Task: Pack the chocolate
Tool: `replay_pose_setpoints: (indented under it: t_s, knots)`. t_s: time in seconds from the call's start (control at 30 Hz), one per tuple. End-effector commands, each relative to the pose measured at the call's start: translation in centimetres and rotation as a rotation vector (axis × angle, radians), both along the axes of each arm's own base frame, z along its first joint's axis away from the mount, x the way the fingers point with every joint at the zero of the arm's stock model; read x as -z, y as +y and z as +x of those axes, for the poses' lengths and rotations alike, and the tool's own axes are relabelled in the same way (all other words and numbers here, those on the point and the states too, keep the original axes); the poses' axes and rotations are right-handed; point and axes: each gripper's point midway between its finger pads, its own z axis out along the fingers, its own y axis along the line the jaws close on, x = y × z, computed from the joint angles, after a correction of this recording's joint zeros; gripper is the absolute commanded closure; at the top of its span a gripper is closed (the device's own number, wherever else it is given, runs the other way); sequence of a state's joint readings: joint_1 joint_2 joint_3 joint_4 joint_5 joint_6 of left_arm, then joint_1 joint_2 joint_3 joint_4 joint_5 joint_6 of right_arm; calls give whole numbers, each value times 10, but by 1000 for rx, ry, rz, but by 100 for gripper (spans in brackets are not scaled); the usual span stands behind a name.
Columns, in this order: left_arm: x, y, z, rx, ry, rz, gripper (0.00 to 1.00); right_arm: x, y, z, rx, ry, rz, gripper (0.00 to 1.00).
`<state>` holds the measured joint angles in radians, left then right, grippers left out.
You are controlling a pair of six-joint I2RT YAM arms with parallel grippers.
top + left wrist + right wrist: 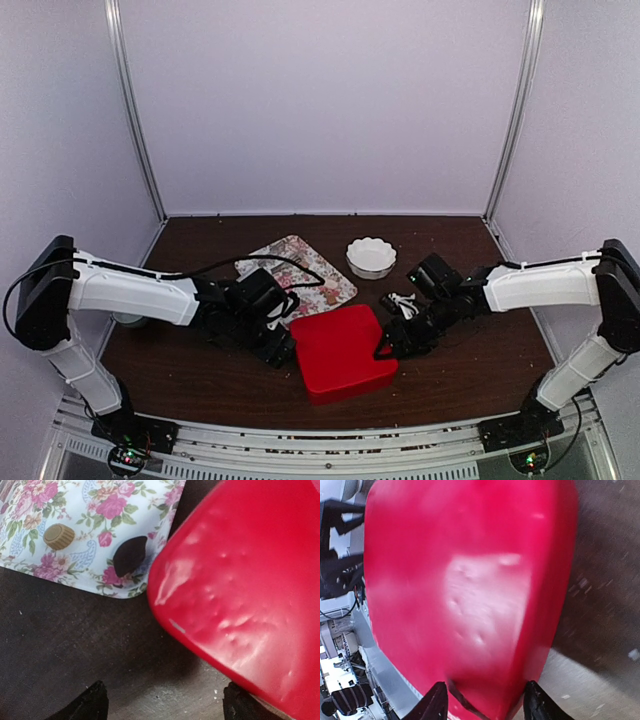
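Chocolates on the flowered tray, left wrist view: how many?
2: a tan round one at left, a dark one near the red box. Others may lie outside the view.

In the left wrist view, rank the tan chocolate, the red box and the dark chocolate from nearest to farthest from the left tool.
1. red box, beside the right finger of the left tool.
2. dark chocolate, at the floral tray's near edge.
3. tan chocolate, farther left on the tray.

The left hand (166,705) gapes wide; the right hand (486,702) narrower, perhaps gripping.
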<state>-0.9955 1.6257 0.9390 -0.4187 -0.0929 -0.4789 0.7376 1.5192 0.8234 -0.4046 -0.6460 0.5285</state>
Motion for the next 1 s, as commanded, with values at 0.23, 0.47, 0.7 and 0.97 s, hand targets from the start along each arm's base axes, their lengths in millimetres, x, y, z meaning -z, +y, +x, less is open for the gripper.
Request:
replay_pose_setpoints:
  t_s: [0.23,0.47,0.7,0.97]
  knots:
    - [-33,0,0,27,-41,-52,22,-23,12,-30,150,-10,105,40]
    - [-94,3,-32,121,-103,-140,45,-74,-13,-16,143,-237,65,42]
    - [-95,-47,-76,290,-45,-206,70,-83,14,-35,88,-211,151,55]
    - [-40,-64,-95,316,73,-153,78,-30,17,-55,50,-116,85,61]
